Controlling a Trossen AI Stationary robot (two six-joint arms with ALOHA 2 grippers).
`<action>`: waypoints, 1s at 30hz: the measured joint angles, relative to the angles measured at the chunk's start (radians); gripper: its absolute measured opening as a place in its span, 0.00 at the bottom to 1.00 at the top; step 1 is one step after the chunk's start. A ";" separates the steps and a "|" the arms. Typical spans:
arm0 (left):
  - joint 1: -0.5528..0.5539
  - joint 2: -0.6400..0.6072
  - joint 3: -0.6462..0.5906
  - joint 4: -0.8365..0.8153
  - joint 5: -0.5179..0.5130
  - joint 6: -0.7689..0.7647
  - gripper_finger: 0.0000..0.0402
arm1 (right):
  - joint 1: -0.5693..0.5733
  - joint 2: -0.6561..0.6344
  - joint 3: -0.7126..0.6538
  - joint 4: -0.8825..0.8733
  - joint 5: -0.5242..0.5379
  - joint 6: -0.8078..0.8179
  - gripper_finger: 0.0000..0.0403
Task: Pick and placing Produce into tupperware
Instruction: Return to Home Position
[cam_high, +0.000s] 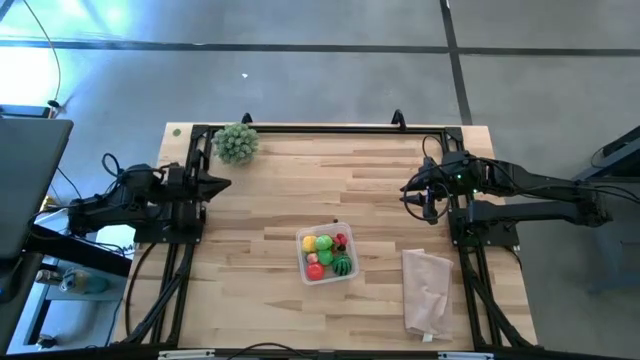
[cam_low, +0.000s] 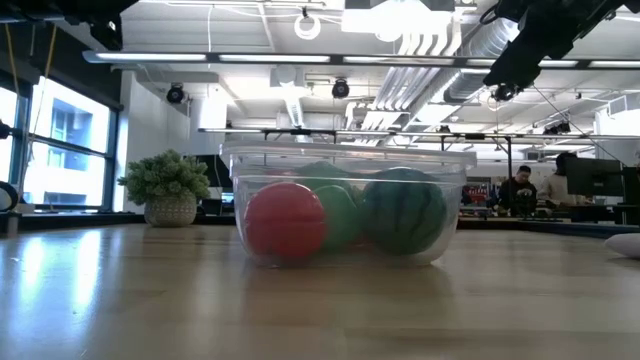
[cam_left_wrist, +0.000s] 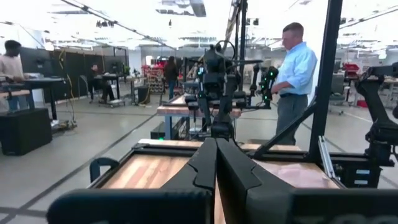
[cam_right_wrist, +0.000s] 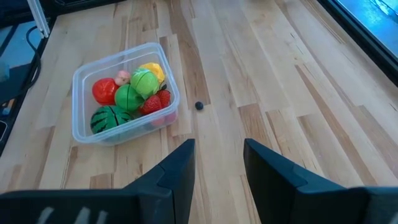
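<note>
Nearest you, toward six o'clock on the counter (cam_high: 250, 200), sits the tupperware (cam_high: 326, 254) with the produce (cam_right_wrist: 130, 94) already inside: a red ball, green pieces, a yellow one, a strawberry-like piece and the striped watermelon ball (cam_right_wrist: 107, 118). Just beside it at four o'clock lies the pale pinkish cloth (cam_high: 427, 289), untouched. The right wrist view also shows a tiny dark speck (cam_right_wrist: 199, 106) on the wood near the container; you cannot tell what it is.

Farther back, both arms are parked at the sides. At nine o'clock your left claw (cam_high: 222, 184) is fully closed and carries nothing. At three o'clock your right claw (cam_right_wrist: 217, 163) stands partly apart with only bare wood between its fingers (cam_right_wrist: 179, 167). At eleven o'clock the bushy grey-green ball (cam_high: 236, 142) stands by the frame.

Judging from this, the placing looks finished or nearly so, since no loose produce shows on the counter. Your next move is likely a check for stragglers, then staying clear.
</note>
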 joint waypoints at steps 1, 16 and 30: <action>0.000 0.001 0.000 -0.006 0.000 0.003 0.00 | 0.000 0.000 0.000 0.000 0.000 0.000 0.32; 0.000 -0.060 -0.013 -0.028 0.003 0.008 0.00 | 0.000 0.000 0.000 0.000 0.000 0.000 0.32; -0.001 -0.060 -0.252 0.211 0.052 -0.033 0.00 | 0.000 0.000 0.000 0.000 0.000 0.000 0.32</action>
